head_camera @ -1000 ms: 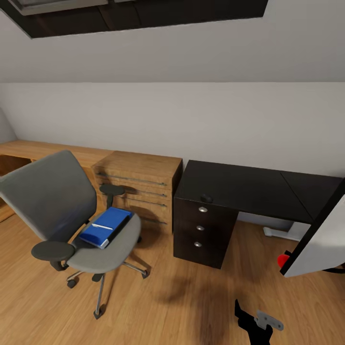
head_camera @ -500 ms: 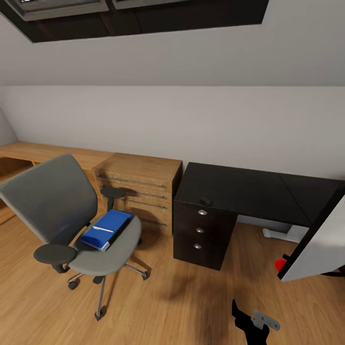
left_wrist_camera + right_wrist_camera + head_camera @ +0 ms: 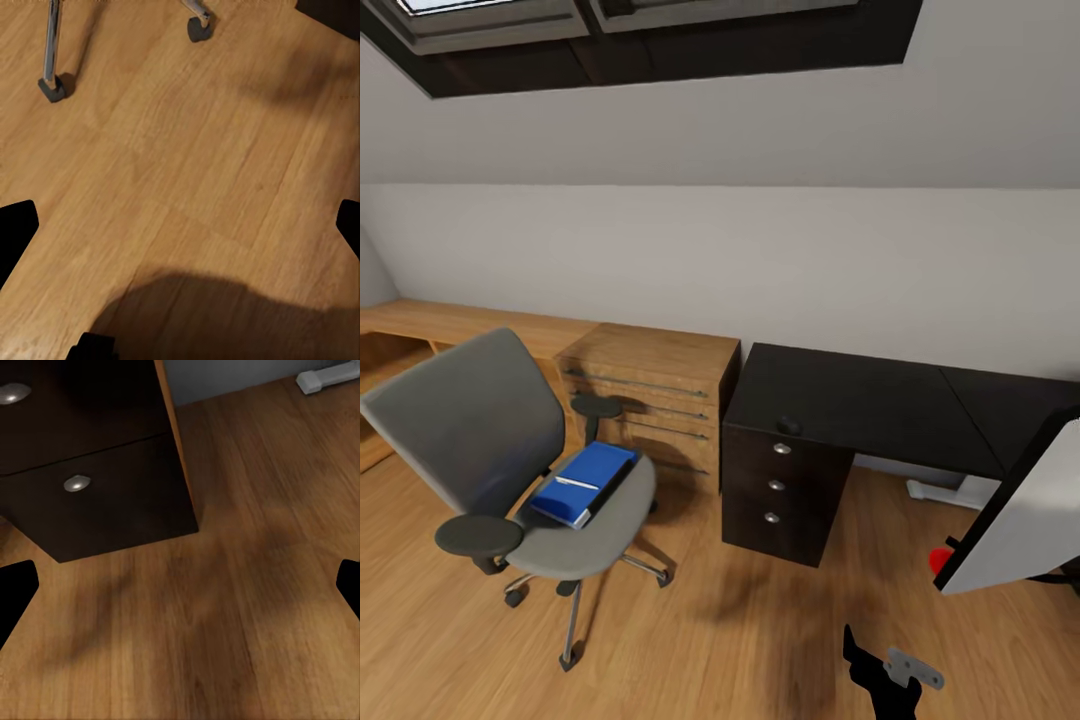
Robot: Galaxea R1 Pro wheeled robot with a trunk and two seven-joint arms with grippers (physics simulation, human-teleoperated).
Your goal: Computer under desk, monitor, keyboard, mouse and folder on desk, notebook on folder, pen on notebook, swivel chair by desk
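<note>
Nearest the robot, a black gripper part with a grey bracket [image 3: 890, 668] juts up from the bottom of the head view above the warm oak-plank floor [image 3: 740, 640]; which arm it belongs to I cannot tell. In the left wrist view the left gripper [image 3: 180, 232] hangs over bare floor with its dark fingertips [image 3: 16, 225] spread to the frame's edges, jaws wide apart and holding nothing; the right gripper [image 3: 180, 592] is likewise wide open and empty, aimed at the floor before the desk's black drawer block [image 3: 97, 495]. Both arms seem tucked low for driving, not reaching. A little farther, at the right, the large flat monitor with light grey-white back [image 3: 1025, 510] leans below desktop level, so it apparently still needs lifting. To the left stands the grey padded swivel chair on a chrome star base [image 3: 480, 430], well apart from the desk, carrying the flat bright blue folder [image 3: 585, 480] on its seat, with a slim white pen-like thing lying on top. Beyond, the long black desk [image 3: 870, 400] sits against the wall, a small dark object near its front edge, beside a low oak-wood drawer unit [image 3: 650, 385].
</note>
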